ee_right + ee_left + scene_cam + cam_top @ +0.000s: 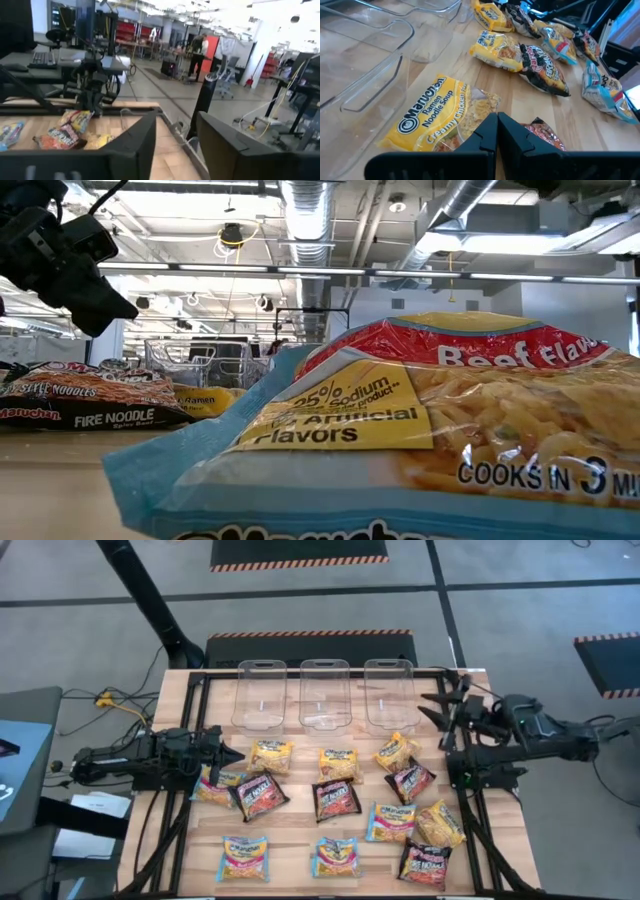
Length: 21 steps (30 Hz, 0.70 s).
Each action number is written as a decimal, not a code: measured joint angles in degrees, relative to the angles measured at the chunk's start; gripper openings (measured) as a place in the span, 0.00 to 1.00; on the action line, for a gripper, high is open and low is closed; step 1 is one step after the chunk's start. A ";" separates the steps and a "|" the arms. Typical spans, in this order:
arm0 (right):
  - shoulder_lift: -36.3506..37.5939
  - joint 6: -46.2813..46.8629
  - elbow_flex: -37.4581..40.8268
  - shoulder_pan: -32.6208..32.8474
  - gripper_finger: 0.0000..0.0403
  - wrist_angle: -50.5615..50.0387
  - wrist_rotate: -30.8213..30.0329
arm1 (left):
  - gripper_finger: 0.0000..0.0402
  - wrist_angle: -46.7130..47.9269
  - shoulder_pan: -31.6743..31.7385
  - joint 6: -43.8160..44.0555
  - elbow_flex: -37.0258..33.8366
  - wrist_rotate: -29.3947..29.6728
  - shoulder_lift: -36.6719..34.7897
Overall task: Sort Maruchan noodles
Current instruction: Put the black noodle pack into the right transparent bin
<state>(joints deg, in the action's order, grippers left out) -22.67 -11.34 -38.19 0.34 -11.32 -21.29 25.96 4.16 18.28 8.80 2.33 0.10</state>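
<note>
From overhead, my left claw [232, 753] sat low at the left side of the wooden surface [300, 830], fingers pinched together on nothing, its tip pointing straight at a yellow-orange packet [271, 756] just beside it. The Maruchan noodles [336, 800] lay loosely scattered across the middle and near part of the surface, all three kinds mixed, and the three clear bins [324, 695] stood in a row at the far edge with no packets in them. My right claw [442, 708] hung by the right end of that row, spread open and carrying nothing, well apart from the packets, so I judged the left arm the nearer one for a pick. At surface level, a light blue packet [420, 440] filled the near view, with a black-red packet [80, 405] lying flat farther off. One dark claw showed at the upper left, but I could not tell which arm's. Past my left fingers [485, 137], shut tight, that yellow-orange packet [435, 115] lay right ahead, its long axis slanting away across my line. Past my right wrist, the claw [175, 145] gaped over the surface's edge, facing a bright workshop of desks and chairs, with a person standing far back.
</note>
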 joint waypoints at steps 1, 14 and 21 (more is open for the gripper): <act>-0.40 1.01 -0.13 0.00 0.45 -1.15 0.03 | 0.00 0.00 0.01 0.00 0.01 0.00 0.00; -11.04 16.34 -3.84 0.00 0.54 -17.51 0.98 | 0.00 -0.16 0.00 5.83 0.15 0.02 0.00; -18.59 25.03 -10.72 0.02 0.54 -29.72 8.31 | 0.00 -0.16 0.00 5.99 0.20 0.00 0.00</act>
<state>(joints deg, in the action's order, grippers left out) -41.25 13.69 -48.91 0.36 -41.04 -12.98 25.80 4.16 24.27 8.99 2.33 0.10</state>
